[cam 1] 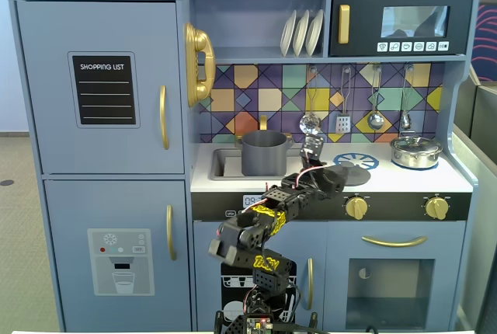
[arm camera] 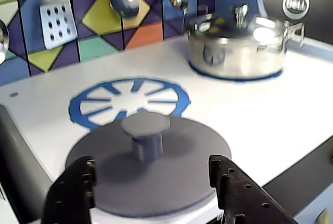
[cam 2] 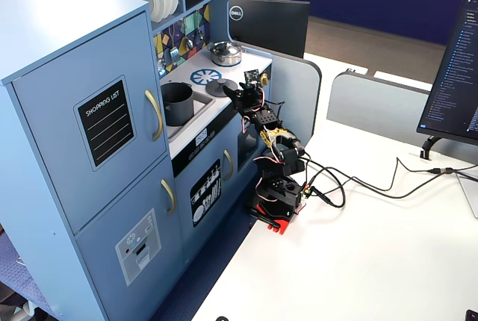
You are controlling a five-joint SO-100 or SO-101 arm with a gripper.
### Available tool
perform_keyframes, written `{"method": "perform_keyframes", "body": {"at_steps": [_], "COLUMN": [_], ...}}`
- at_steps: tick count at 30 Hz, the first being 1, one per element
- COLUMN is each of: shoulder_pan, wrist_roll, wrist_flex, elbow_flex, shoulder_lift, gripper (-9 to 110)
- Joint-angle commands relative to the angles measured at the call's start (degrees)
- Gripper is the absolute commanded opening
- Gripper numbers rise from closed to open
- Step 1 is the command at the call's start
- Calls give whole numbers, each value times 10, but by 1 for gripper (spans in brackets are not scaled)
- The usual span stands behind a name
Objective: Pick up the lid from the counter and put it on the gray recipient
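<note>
We record the lid (arm camera: pixel 151 169) as matte dark gray, its knob the same shade. The gray recipient (cam 1: pixel 264 153) matches that gray. The silver pot (arm camera: pixel 237 44) is shiny chrome. The tabletop (arm camera: pixel 270 114) is white, printed with a blue spoked burner ring (arm camera: pixel 130 100). The backsplash (cam 1: pixel 268 89) carries a geometric pattern of purple, yellow, teal and orange. The kitchen cabinet (cam 1: pixel 101 62) is pale blue with gold handles (cam 1: pixel 164 116). The end effector (arm camera: pixel 151 193) is black.
</note>
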Motion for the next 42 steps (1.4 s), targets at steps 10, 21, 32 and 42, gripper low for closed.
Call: {"method": "perform_keyframes", "body": {"at_steps": [10,21,32,42], "shoulder_pan": [-6,-22,-24,-23], "wrist_roll": [15,9,4,9], "wrist_flex": [-78,-97,-119,-120], "elbow_flex": [-91,-170,-223,-272], "shoulder_lift": [-142,-241,-323,-391], "gripper": [22,20,18,13]}}
